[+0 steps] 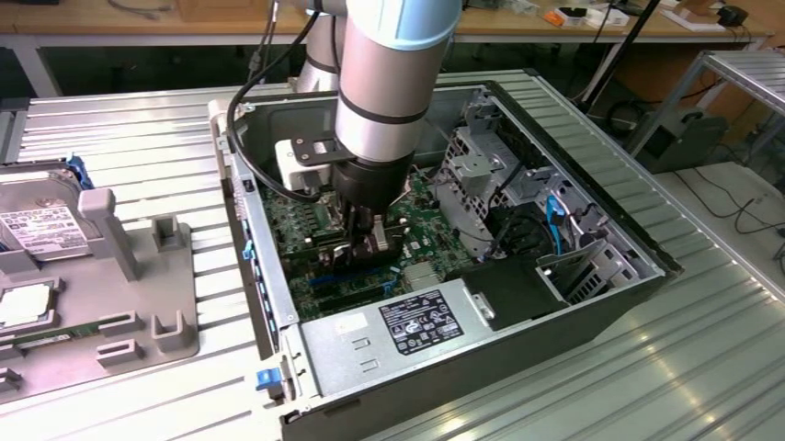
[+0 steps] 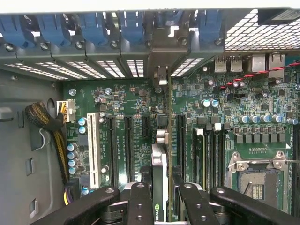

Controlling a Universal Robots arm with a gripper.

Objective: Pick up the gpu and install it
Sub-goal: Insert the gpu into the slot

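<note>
Standing on ribbed metal table (image 1: 147,138), PC case (image 1: 601,207); claw (image 2: 160,197) grips gpu (image 2: 159,173).

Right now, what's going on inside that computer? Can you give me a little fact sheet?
Place: open computer case lying on a metal table
Arm: reaching down into the case
Gripper: shut on the gpu, held on edge
Gpu position: over the green motherboard, lined up with its slots
Beside the case: grey tray with a hard drive
</note>
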